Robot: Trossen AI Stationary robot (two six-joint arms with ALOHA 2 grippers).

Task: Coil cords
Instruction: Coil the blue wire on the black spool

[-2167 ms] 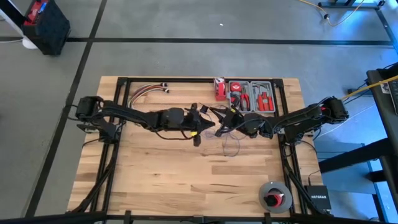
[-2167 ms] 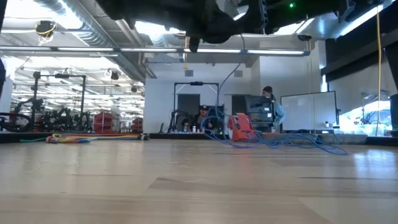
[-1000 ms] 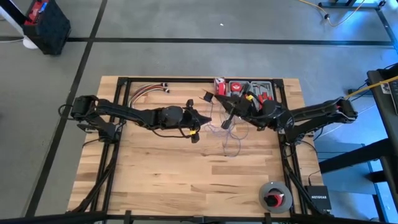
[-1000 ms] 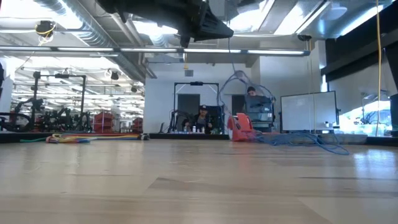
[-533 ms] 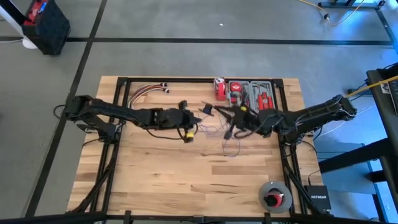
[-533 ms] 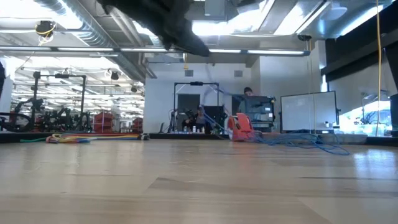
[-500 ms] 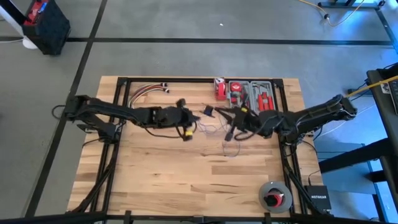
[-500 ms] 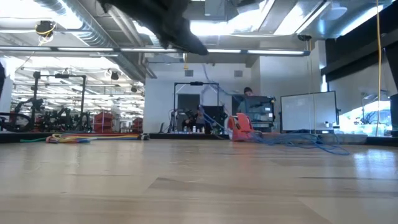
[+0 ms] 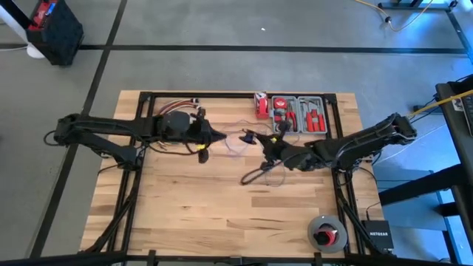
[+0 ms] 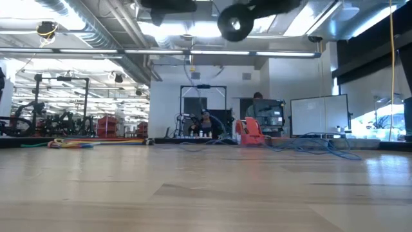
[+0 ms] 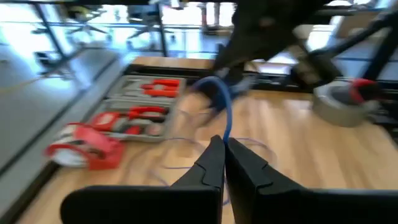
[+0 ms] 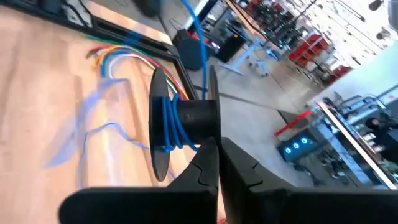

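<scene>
Right wrist view is showing the cords [image 12: 176, 127] most plainly: thin blue wire is sitting in several turns round the hub of a black spool [image 12: 186, 121], which the right gripper [image 12: 217, 155] is gripping with its fingers pressed shut on it, while loose strands are trailing down onto the tabletop [image 12: 43, 74]. From above, the cords [image 9: 255, 171] are lying slack in a loop near the middle of the tabletop [image 9: 192, 214], between the two arms, and a faint strand is running up toward the left gripper [image 9: 214, 136]. That gripper [image 11: 224, 152] is pinching the wire between fingers that are fully closed, the strand rising from its tips toward the right arm. Judging by how it is drooping and curling, the wire is very light and flexible, with some stiffness to hold a curl, so it is likely to tangle, slip through a loose pinch or spring off the spool if tension drops; holding it close to the spool and keeping it gently taut looks the safest way to guide each turn. Beyond the cords, a tool tray [image 9: 299, 114] with red-handled tools is resting at the far edge, a red tape dispenser [image 9: 261, 106] just beside it, a bundle of red, yellow and white wires [image 9: 177, 105] is lying at the far left, and a roll of grey tape [image 9: 326, 233] is sitting near the front right corner.
</scene>
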